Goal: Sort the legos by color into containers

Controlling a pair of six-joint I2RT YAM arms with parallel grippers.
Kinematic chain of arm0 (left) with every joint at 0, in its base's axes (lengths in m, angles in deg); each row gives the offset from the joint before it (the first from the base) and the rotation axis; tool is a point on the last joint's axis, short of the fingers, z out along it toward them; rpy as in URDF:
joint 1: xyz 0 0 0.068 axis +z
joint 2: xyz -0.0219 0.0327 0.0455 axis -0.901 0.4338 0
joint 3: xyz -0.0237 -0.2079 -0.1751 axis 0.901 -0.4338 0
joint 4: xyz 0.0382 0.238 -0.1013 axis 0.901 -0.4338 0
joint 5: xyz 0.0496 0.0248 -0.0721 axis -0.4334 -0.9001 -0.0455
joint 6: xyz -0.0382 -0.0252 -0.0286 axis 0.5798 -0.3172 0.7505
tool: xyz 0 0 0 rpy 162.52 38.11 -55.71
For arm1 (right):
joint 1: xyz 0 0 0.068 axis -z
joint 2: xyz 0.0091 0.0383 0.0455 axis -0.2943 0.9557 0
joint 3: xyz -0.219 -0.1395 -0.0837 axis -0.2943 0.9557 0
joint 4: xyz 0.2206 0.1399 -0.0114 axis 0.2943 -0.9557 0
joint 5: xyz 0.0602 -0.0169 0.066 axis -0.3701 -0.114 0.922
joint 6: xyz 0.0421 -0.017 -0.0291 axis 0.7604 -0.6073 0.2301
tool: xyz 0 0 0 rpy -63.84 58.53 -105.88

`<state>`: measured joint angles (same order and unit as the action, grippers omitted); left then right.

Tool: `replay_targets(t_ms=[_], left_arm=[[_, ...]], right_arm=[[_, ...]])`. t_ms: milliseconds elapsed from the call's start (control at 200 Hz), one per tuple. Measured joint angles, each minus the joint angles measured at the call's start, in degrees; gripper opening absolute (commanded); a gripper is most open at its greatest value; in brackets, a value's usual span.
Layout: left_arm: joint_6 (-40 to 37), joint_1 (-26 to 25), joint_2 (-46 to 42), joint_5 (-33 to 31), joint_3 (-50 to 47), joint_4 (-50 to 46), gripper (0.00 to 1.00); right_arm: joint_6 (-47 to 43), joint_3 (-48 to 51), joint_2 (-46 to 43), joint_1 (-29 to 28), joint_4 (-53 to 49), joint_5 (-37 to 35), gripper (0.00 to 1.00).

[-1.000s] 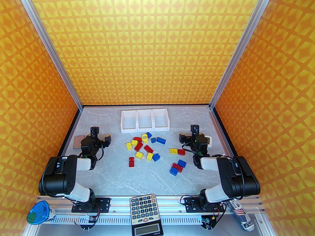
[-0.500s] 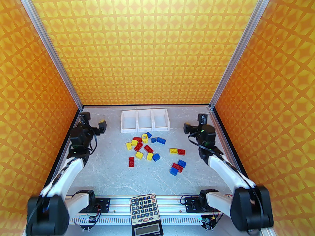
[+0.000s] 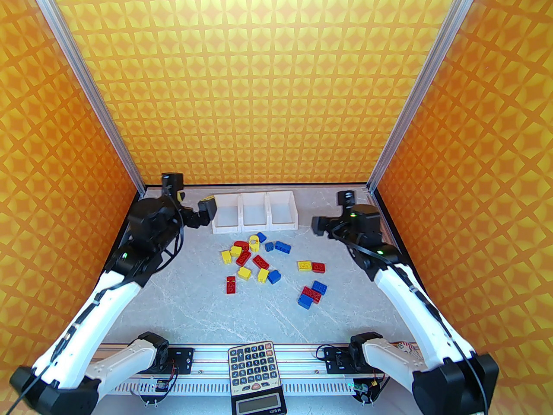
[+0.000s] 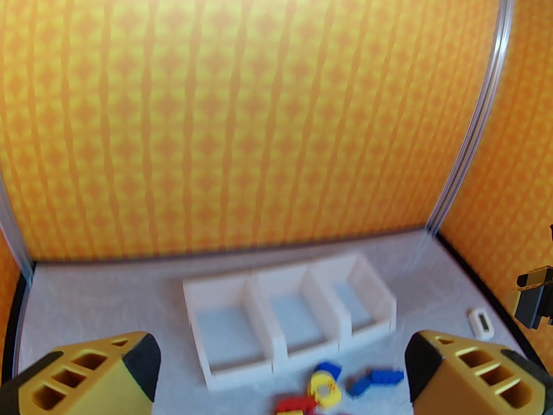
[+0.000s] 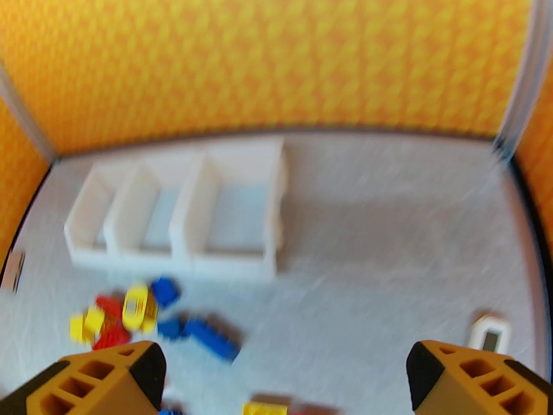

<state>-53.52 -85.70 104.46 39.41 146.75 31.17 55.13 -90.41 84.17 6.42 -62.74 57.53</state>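
Observation:
The legos (image 3: pixel 255 258) lie loose on the grey table in red, yellow and blue, with a smaller group (image 3: pixel 312 294) to the right. Behind them stand the containers (image 3: pixel 224 228), three white bins joined in a row, all bare inside. My left gripper (image 3: pixel 190 193) hangs open in the air just left of the bins, holding nothing. My right gripper (image 3: pixel 332 211) is open to their right, also with nothing in it. In the left wrist view the containers (image 4: pixel 259 296) sit ahead of my gripper (image 4: pixel 283 361), with legos (image 4: pixel 324 387) below. The blurred right wrist view shows the containers (image 5: pixel 190 249), legos (image 5: pixel 142 314) and my gripper (image 5: pixel 285 374).
A calculator (image 3: pixel 252 370) rests on the front rail between the arm bases. A small white device with a dark screen (image 5: pixel 490 335) lies near the right wall. Orange patterned walls close off the left, back and right sides.
Both arms have unfolded, risen and reached toward the back of the table. The left gripper has swung right, up to the bins. The legos have not moved.

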Motion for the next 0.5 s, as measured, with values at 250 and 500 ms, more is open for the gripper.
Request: replay_targets(t_ms=[250, 500], left_arm=[[1.77, -1.11, 3.52, -1.22, 1.57, -7.74, 0.99], [8.07, -2.01, 5.29, -1.66, 1.55, -10.03, 0.99]], right_arm=[[-0.55, -0.09, 8.24, -5.84, -2.71, 2.29, 0.84], [-1.53, -0.15, 19.12, -10.27, -1.25, 4.02, 0.78]])
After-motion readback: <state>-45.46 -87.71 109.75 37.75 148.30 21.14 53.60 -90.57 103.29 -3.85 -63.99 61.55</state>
